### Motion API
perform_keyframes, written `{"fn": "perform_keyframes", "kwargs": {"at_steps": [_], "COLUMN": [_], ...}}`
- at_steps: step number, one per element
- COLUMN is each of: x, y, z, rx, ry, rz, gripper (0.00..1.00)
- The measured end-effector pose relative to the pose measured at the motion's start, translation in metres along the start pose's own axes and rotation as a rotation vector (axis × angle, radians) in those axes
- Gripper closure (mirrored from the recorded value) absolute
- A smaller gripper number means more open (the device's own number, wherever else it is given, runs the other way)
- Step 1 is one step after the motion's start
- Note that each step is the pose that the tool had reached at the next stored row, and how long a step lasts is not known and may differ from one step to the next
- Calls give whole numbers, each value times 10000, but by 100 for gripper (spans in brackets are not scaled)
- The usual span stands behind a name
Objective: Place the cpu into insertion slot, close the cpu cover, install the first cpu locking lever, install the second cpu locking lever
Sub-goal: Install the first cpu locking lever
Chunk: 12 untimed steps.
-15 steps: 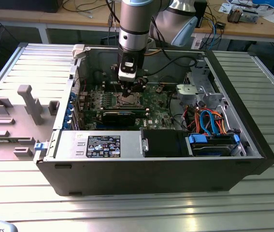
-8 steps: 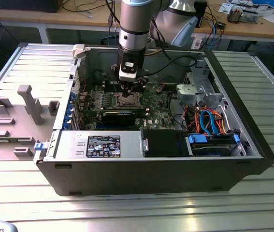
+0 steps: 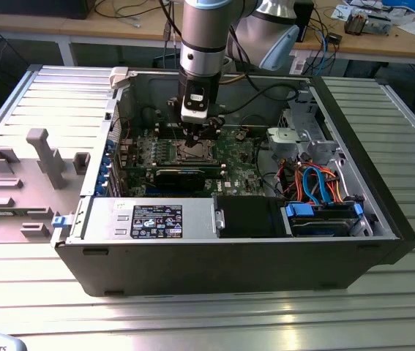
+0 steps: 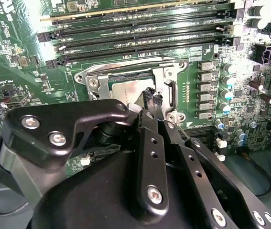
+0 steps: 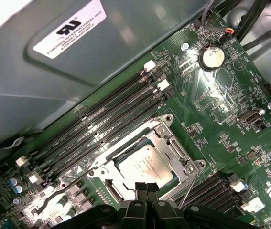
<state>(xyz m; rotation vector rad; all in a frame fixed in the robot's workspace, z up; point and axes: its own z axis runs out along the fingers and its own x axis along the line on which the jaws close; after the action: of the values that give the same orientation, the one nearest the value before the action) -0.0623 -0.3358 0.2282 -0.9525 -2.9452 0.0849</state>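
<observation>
CPU point(image 5: 147, 167) lies flat in the socket point(image 3: 192, 152), its silvery-tan face showing through the window of the cover point(image 5: 166, 143), a thin metal frame that seems to lie down around it. In the second wrist view the CPU point(image 4: 128, 90) shows the same way, framed by bright metal. The gripper point(image 5: 147, 187) hangs straight over this spot with its jaws drawn close together, holding nothing that can be seen, and its black fingertips point(image 4: 149, 94) are at the near edge of the CPU; whether they touch it I cannot tell. A thin wire lever point(image 5: 191, 186) runs out from one corner of the socket. Long black memory slots point(image 5: 111, 124) run just beside the socket on the green board point(image 5: 221, 109), and a round coin battery point(image 5: 211, 57) sits farther off. In the exterior view the board lies inside an open computer case point(image 3: 229, 256) on a ribbed metal table point(image 3: 192, 322), with blue and orange cables point(image 3: 317, 183) towards the exterior view's right.
</observation>
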Motion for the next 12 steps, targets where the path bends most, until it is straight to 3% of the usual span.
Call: {"fn": "perform_keyframes", "kwargs": {"at_steps": [12], "x": [0], "y": [0], "z": [0], "rx": [5], "ry": [-14], "rz": [-210], "gripper": [89]}}
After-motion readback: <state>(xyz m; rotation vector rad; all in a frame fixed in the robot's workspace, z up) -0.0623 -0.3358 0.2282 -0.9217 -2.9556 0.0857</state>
